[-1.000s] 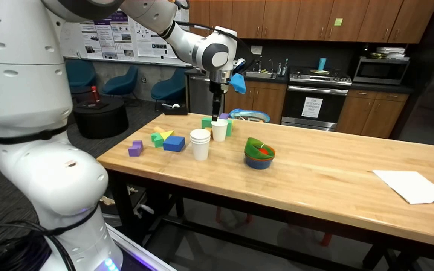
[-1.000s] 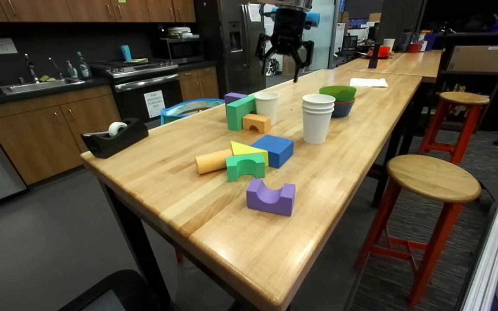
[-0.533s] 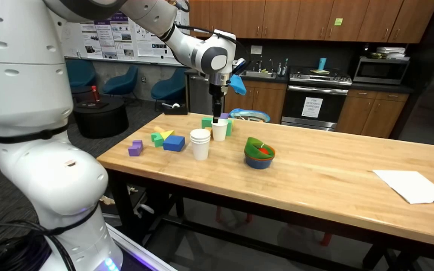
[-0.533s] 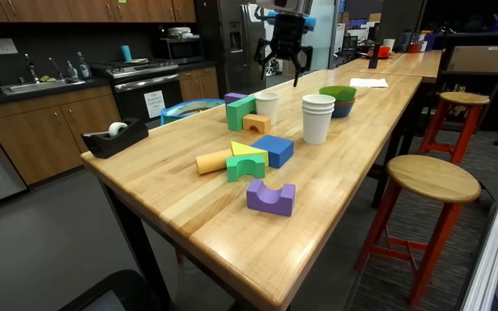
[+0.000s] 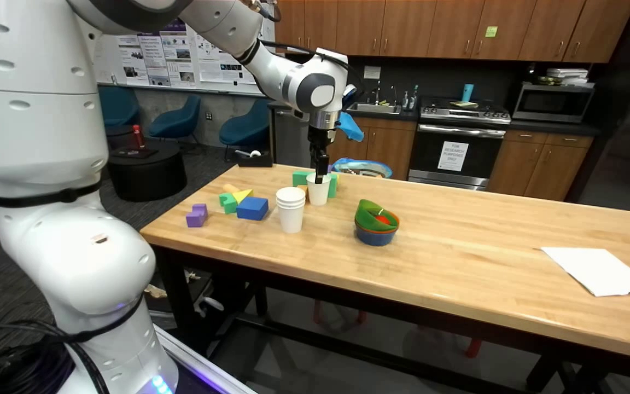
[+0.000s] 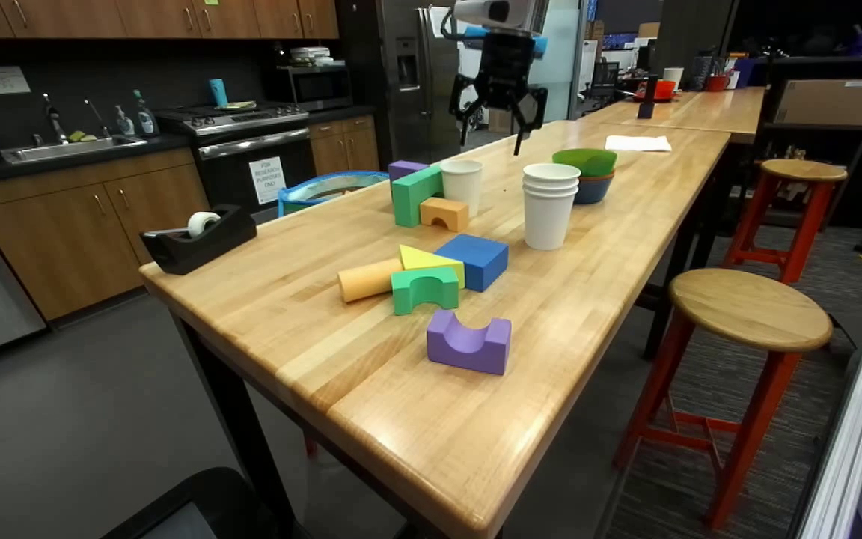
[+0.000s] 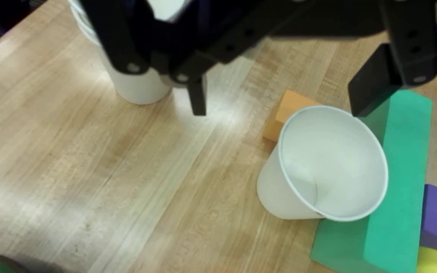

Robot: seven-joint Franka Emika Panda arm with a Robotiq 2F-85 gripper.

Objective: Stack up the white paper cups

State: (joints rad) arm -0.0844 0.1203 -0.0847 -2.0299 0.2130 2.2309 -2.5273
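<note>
white paper is shaping a lone tapered cup (image 7: 332, 163), standing upright; in the wrist view, a sharp-edged green block (image 7: 404, 182) is sitting just beside it at four o'clock. in an exterior view, a nested stack of white cups (image 5: 291, 216) is standing at the lone cup's eight o'clock on the grained wooden table (image 5: 484, 246). i'm seeing the white arm (image 5: 276, 68) hanging bent over the table, its black gripper (image 6: 491, 147) pointing down near that lone cup, jaws gaping apart.

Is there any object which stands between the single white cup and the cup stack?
Nothing visible: tabletop shows between the single white cup and the cup stack. The orange arch block and long green block stand beside the cup, just off that line.
</note>
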